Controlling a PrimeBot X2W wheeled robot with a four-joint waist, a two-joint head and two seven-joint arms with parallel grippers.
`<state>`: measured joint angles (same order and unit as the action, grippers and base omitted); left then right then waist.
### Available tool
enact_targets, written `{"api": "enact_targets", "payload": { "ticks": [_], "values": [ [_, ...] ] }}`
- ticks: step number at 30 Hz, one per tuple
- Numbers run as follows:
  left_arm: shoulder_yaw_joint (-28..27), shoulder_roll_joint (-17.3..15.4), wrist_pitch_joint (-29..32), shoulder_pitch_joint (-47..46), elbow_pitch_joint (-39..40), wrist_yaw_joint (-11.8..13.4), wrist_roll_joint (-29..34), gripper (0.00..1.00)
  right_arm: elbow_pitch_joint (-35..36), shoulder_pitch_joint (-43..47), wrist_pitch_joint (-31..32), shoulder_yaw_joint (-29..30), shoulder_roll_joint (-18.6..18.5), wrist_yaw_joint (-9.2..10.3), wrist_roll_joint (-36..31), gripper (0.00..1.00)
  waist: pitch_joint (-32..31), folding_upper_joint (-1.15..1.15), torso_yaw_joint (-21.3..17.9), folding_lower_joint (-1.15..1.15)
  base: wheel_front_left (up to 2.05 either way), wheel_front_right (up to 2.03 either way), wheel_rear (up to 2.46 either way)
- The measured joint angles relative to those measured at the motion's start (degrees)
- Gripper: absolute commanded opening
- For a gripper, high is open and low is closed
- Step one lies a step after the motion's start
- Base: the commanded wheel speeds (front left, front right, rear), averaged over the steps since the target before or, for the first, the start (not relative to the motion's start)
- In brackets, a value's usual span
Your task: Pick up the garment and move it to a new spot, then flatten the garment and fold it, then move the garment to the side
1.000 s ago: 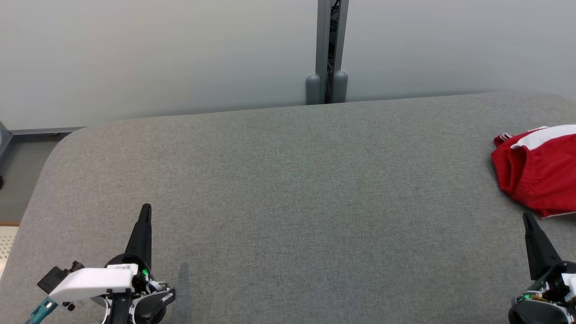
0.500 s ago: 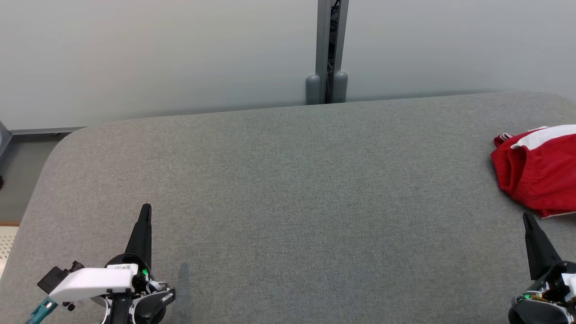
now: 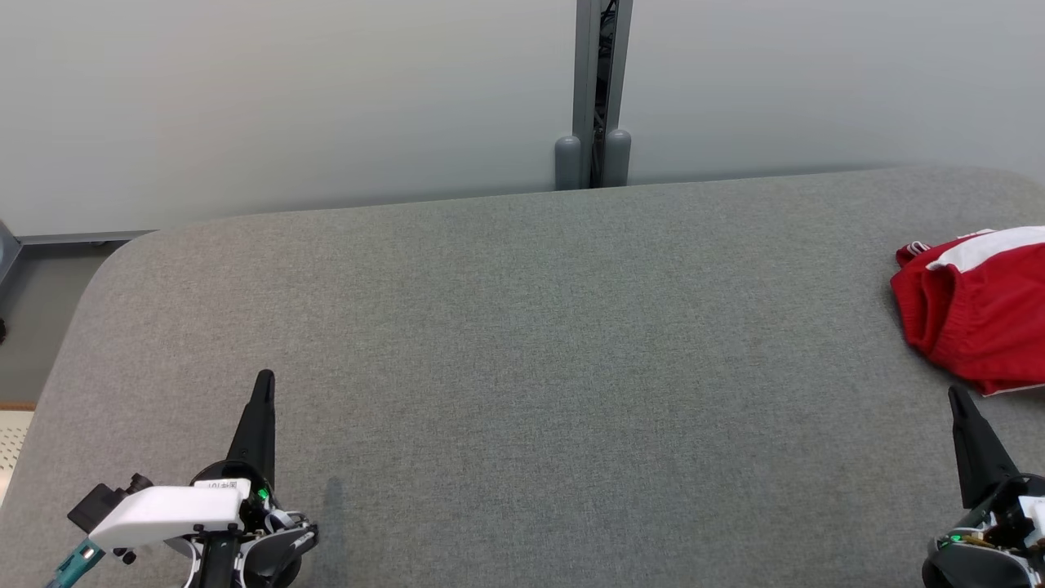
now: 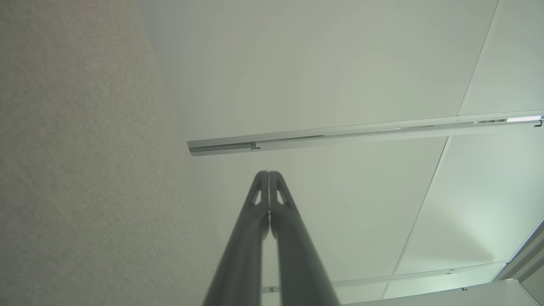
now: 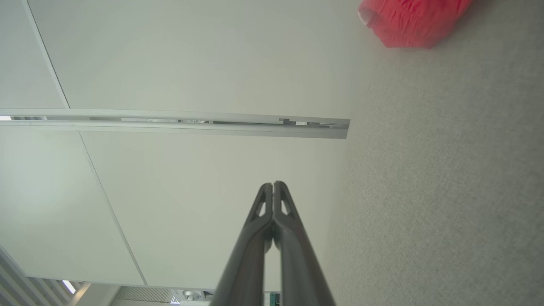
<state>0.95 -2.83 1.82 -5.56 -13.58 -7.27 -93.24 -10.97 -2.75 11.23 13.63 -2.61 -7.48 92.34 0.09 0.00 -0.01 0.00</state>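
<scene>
A crumpled, white-striped red fabric garment [image 3: 976,314] lies at the right edge of the grey felt-topped table [image 3: 522,327]. At the table's near edge, the left gripper [image 3: 264,380] and right gripper [image 3: 953,394] sit clenched and empty. The right one would do best to unclench, pinch the bunched fold facing the table's middle, then lift clear.

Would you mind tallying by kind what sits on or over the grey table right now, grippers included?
Garment: 1, the red garment with a white stripe, lying on the right side of the table.
Grippers: 2, the left gripper and the right gripper, both shut and holding nothing.
Total: 3.
</scene>
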Motion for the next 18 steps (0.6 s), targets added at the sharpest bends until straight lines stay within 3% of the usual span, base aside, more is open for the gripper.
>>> {"api": "enact_targets", "payload": {
  "ticks": [18],
  "values": [
    [0.00,0.00,0.00,0.00,0.00,0.00,0.00,0.00,0.00,0.00,0.00,-0.02,0.00,0.00,0.00,0.00,0.00,0.00,0.00,0.00,0.00,0.00,0.00]
  ]
}}
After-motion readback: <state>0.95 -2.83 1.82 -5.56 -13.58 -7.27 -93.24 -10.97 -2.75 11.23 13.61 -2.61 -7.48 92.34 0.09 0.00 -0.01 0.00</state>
